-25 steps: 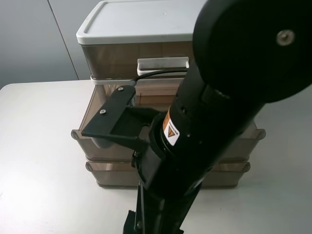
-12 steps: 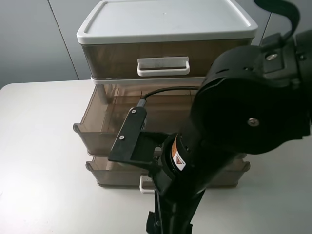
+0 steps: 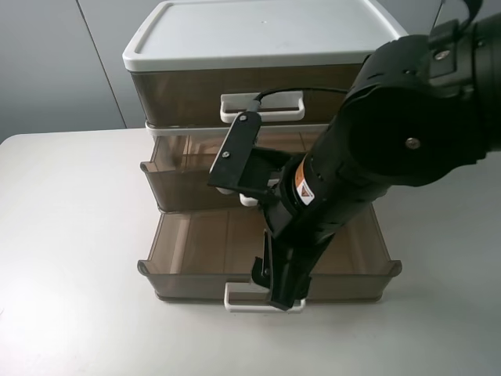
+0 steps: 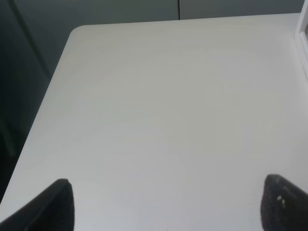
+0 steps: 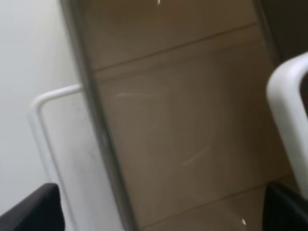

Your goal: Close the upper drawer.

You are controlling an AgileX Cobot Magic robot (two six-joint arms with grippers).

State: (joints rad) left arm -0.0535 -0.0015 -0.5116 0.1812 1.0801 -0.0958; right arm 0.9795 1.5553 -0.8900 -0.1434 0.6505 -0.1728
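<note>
Right fingers (image 5: pixel 36 211) spread; upper drawer (image 3: pixel 182 188) partly open.

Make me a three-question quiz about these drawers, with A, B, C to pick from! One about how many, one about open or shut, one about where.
1. How many drawers does the cabinet have?
A two
B three
C five

2. The upper drawer, the one in the middle tier, is:
A pushed flush shut
B part way open
C lifted right out of the cabinet

3. Compared with the upper drawer's front, the front of the lowest drawer sits:
A farther out
B farther in
C level with it

Answers:
1. B, because three drawer fronts are stacked in the white frame.
2. B, because its front stands out from the frame and you can see down into it.
3. A, because the lowest drawer is pulled out well past the one above.
</note>
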